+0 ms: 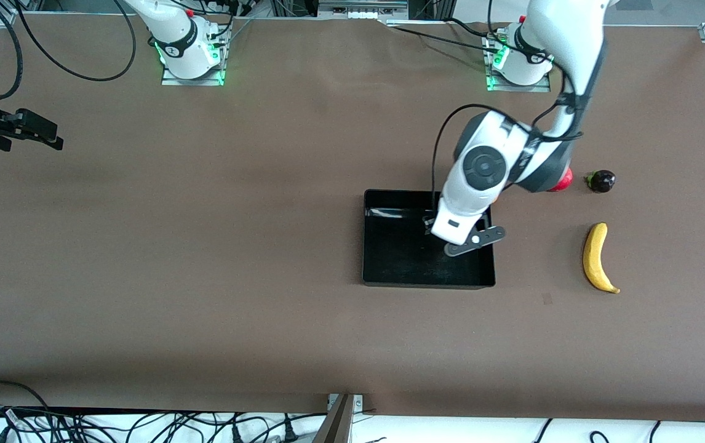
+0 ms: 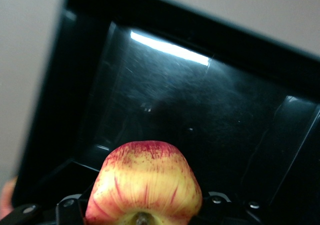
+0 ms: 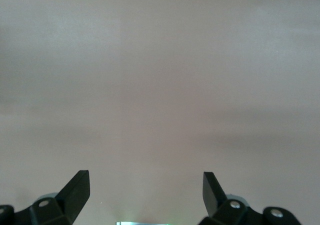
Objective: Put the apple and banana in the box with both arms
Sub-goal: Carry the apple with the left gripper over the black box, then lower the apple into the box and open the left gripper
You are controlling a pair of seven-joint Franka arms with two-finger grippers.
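Observation:
My left gripper [image 1: 434, 226] hangs over the black box [image 1: 426, 284], shut on the apple [image 2: 145, 185]. The apple is red above and yellow with red streaks below. In the left wrist view it fills the space between the jaws, with the box's glossy floor [image 2: 200, 110] under it. In the front view the left hand hides the apple. The yellow banana [image 1: 597, 257] lies on the table beside the box, toward the left arm's end. My right gripper [image 3: 145, 185] waits open and empty over bare table at the right arm's end [image 1: 51, 136].
A red round fruit [image 1: 565, 179], partly hidden by the left arm, and a small dark purple fruit [image 1: 601, 181] lie farther from the front camera than the banana. Cables run along the table's front edge [image 1: 143, 424].

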